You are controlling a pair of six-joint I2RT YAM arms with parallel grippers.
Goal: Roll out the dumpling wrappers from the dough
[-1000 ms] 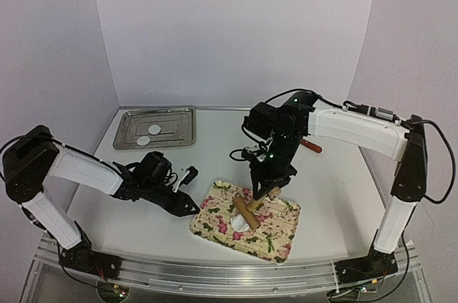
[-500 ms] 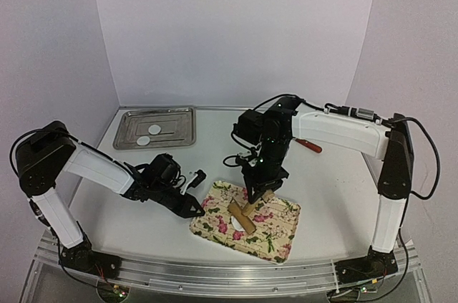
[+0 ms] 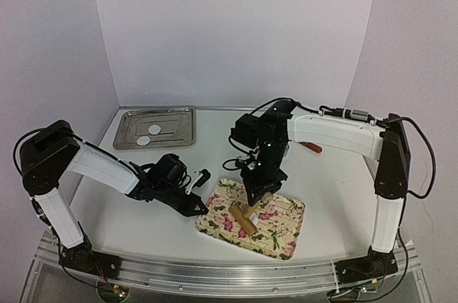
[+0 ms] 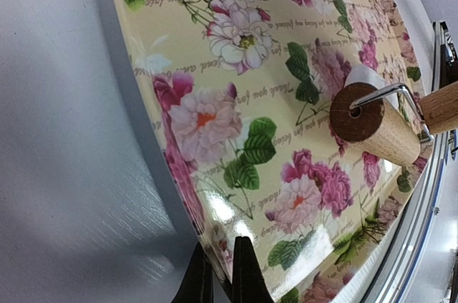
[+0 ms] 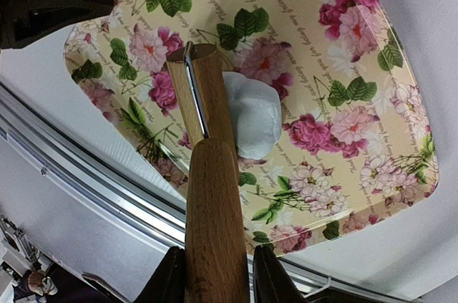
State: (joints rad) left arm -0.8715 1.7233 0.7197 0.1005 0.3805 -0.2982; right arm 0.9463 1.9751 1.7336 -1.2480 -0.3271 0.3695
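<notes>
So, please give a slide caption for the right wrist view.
Right gripper holds a wooden roller next to white dough on the floral tray.

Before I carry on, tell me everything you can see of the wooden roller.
The roller looks like light brown wood. It has a round handle, a shorter drum, and a thin metal wire bracket running into a hole in the drum's end. The right gripper clamps the handle between its fingers. The roller slants down onto the flowered tray, with the drum's side against the white lump of dough.
</notes>
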